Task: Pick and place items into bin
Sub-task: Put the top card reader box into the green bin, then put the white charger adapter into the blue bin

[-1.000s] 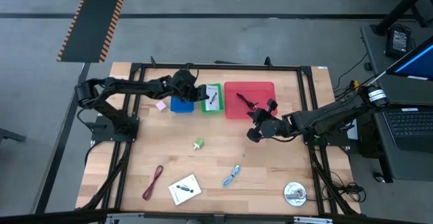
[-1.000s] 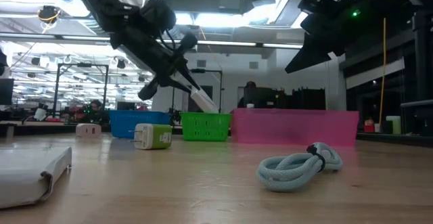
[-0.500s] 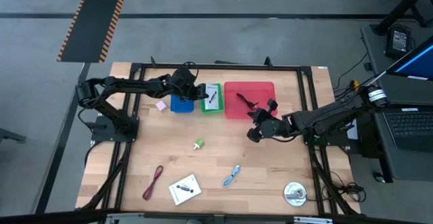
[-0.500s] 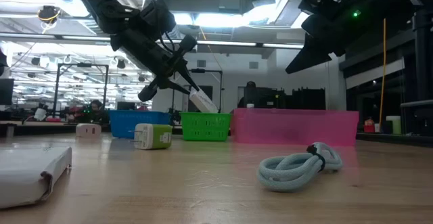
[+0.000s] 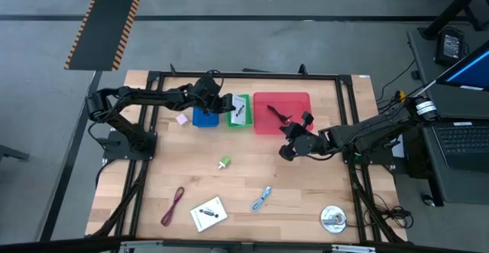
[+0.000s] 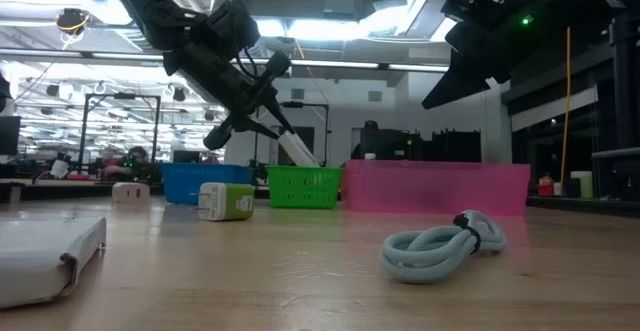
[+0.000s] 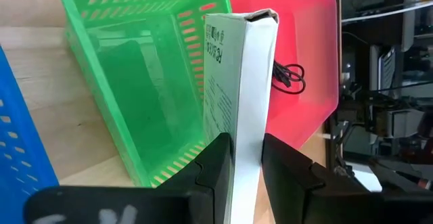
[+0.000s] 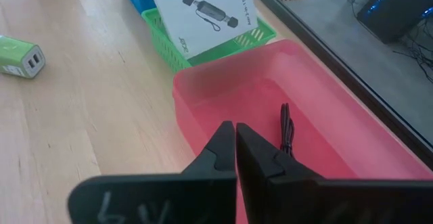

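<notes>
A white printed packet [image 7: 240, 95] is gripped by the left gripper [image 7: 245, 158] above the green bin [image 7: 145, 82]; the right gripper [image 8: 235, 145], apparently clenched empty, is held at the packet's four o'clock.

- Wooden bench [image 5: 153, 184] with a black frame, on a grey floor.
- Striped hazard mat [image 5: 107, 20] on the floor, well beyond the left pincer.
- Laptop [image 5: 462, 142] beside the bench, behind the right pincer's arm.
- Lit workshop room [image 6: 90, 121] across the bench in the low view.
</notes>
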